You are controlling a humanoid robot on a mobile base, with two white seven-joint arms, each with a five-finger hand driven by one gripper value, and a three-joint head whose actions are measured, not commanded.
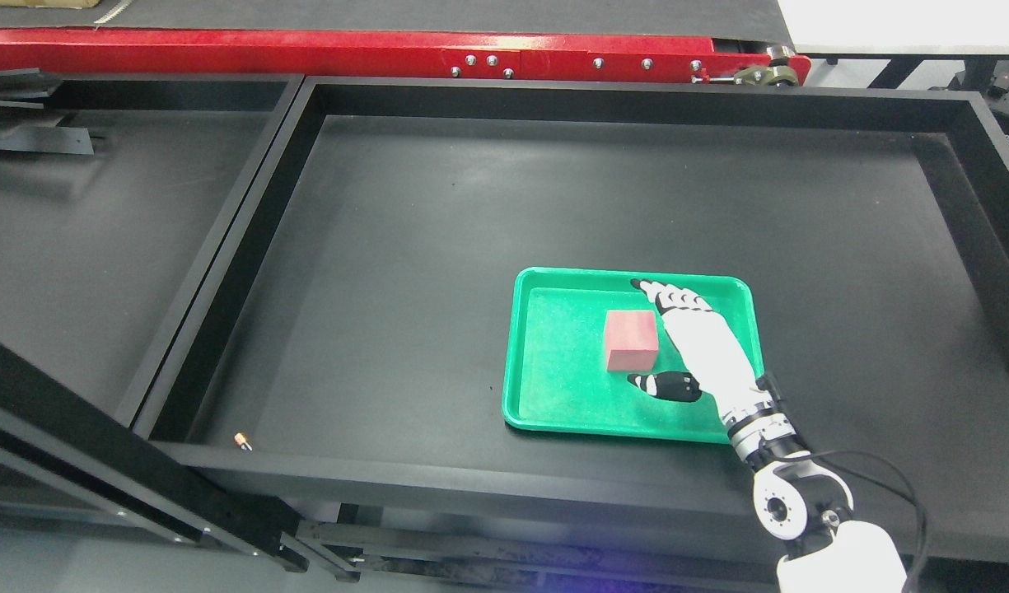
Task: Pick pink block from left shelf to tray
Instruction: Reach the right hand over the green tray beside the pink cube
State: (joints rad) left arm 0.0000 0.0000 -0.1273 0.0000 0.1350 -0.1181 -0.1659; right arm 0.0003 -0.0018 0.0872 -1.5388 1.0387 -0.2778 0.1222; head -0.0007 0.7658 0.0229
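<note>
A pink block (631,339) sits in the middle of a green tray (553,395) on the black shelf floor. My right hand (646,333) comes in from the lower right and hovers over the tray's right half, just right of the block. Its fingers (665,295) stretch past the block's far side and the thumb (667,385) lies at its near side. The hand is spread and does not clasp the block. The left arm does not show.
The tray lies inside a large black framed shelf bay (405,239). A second black bay (84,247) lies to the left. A red beam (372,53) runs along the back. A small brass-coloured bit (242,442) lies at the front left corner.
</note>
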